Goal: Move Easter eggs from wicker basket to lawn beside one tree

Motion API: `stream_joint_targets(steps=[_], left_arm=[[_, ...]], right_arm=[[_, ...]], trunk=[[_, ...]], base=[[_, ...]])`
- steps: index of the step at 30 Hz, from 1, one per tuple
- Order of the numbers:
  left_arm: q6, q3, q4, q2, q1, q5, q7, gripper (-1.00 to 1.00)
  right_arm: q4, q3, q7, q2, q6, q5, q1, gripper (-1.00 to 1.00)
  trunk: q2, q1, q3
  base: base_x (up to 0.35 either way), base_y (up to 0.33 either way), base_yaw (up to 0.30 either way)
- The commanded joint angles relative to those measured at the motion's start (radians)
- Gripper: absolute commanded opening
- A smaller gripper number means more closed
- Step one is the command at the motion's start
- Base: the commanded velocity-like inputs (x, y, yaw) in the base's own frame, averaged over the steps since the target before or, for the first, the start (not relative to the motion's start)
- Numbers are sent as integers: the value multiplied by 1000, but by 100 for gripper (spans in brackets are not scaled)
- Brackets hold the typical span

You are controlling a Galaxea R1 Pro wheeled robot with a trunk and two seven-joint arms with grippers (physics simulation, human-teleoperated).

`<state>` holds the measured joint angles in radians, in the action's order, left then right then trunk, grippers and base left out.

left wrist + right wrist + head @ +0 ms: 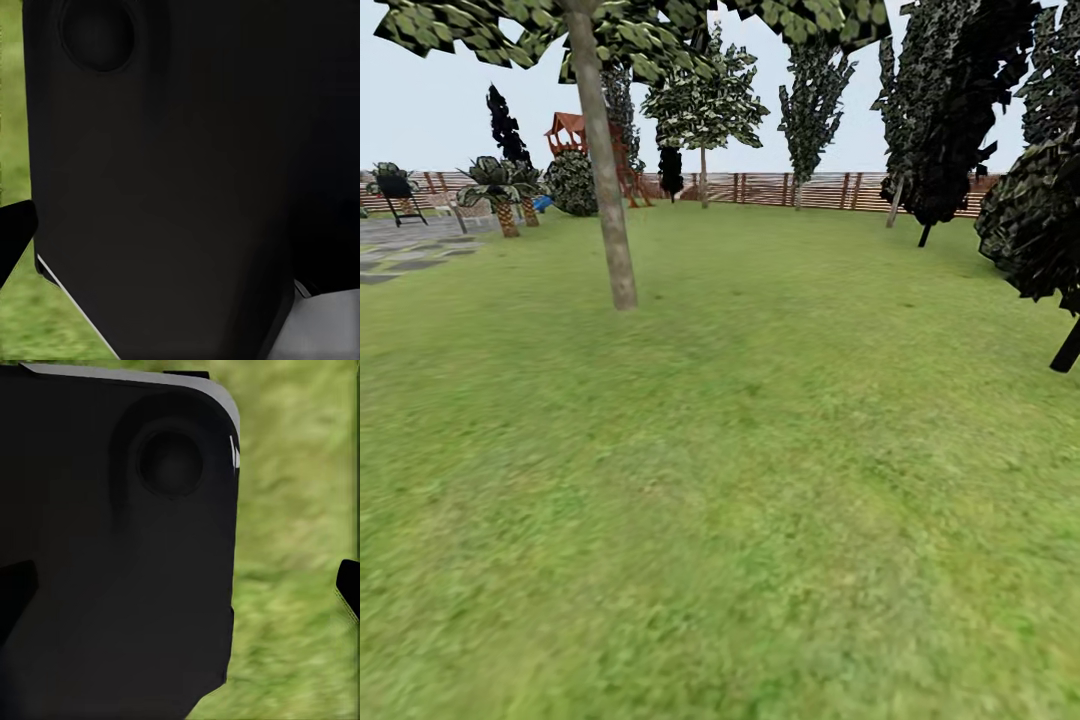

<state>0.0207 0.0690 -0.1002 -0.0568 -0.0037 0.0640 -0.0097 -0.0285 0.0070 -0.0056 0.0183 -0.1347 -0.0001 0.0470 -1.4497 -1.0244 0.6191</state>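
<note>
A wide flat green lawn (760, 480) filled the head view, and a tree with a straight, smooth, pale grey-beige trunk (603, 170) stood on it ahead to the left. A brown horizontal-slat wooden fence (810, 188) closed the far side. Black robot body panels (172, 187) blocked both wrist views, so I could not tell either claw's state.

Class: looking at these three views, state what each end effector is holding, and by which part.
It cannot be told: dark robot bodywork blocks both wrist views, with lawn beyond.
</note>
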Motion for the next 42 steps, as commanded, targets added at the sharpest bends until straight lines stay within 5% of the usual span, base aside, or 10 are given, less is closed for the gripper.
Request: stream_joint_targets(steps=[1,42], left_arm=[[2,6,0,0,0,7,-1,100],[2,6,0,-1,0,7,-1,100]], right_arm=[[1,1,-1,0,-3,0,1,100],[0,-2,-1,0,-4,-2,1,100]], trunk=[[0,-1,1],[0,-1,1]], base=[[338,0,0],[339,0,0]])
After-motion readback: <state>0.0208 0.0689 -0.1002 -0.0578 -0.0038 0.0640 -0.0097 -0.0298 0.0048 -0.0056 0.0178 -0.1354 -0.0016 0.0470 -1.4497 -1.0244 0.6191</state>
